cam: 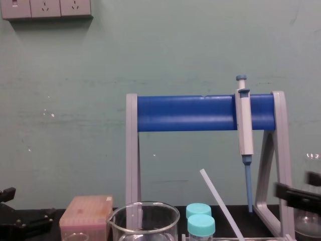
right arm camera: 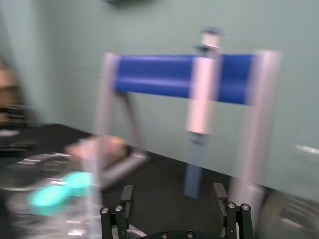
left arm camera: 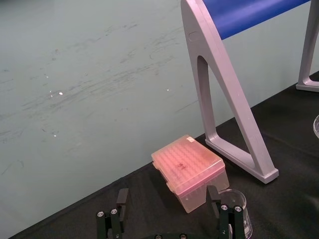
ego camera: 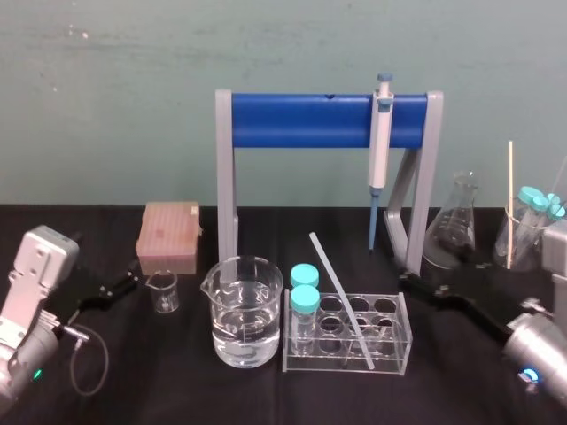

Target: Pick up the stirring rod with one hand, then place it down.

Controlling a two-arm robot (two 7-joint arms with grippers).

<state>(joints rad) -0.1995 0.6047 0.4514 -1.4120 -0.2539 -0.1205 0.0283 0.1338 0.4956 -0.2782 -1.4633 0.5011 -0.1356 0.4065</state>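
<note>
The stirring rod (ego camera: 341,301) is a thin translucent white stick. It leans tilted in the clear test tube rack (ego camera: 403,341), with its lower end in a front hole and its upper end pointing back and left. In the chest view the stirring rod (cam: 219,200) rises at a slant beside the teal caps. My right gripper (ego camera: 412,282) hovers just right of the rack, apart from the rod. In the right wrist view the right gripper (right arm camera: 173,199) is open with nothing between its fingers (right arm camera: 220,195). My left gripper (ego camera: 131,283) rests open at the far left.
Left of the rack is a large beaker of water (ego camera: 244,310), and in the rack are two teal-capped tubes (ego camera: 304,299). A pipette (ego camera: 381,133) hangs on the blue and grey stand (ego camera: 301,120) behind. A pink tip box (ego camera: 168,235) and a small beaker (ego camera: 164,292) are near the left gripper. A flask (ego camera: 454,232) stands at the right.
</note>
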